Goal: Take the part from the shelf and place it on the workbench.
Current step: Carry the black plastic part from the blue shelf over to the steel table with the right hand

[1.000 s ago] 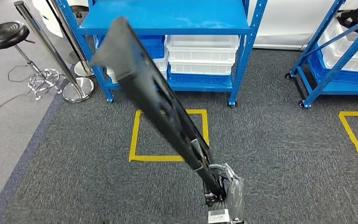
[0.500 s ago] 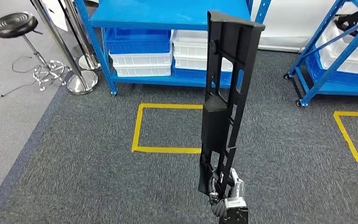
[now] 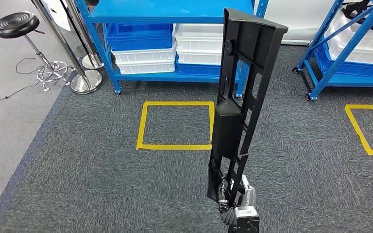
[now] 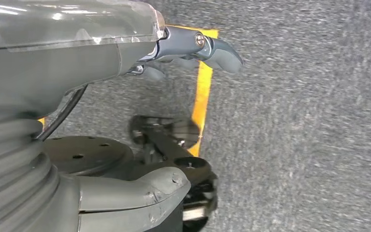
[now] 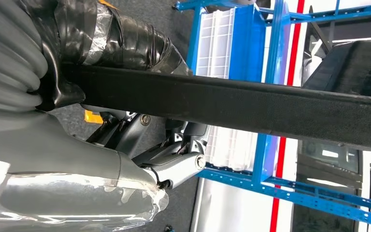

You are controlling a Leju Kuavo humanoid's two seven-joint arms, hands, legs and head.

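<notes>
Upright, part [image 3: 238, 102] in right hand [image 3: 233, 201]

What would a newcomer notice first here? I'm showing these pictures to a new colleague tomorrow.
The long black part stands nearly upright in mid-picture, gripped at its lower end by the right hand. Behind it, a blue shelf holds blue and white bins on its bottom level. A yellow tape square marks the grey carpet before the shelf.

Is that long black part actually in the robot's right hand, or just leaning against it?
Touching. In the right wrist view the right hand wraps around the black part; the head view shows the part rising from that hand.
</notes>
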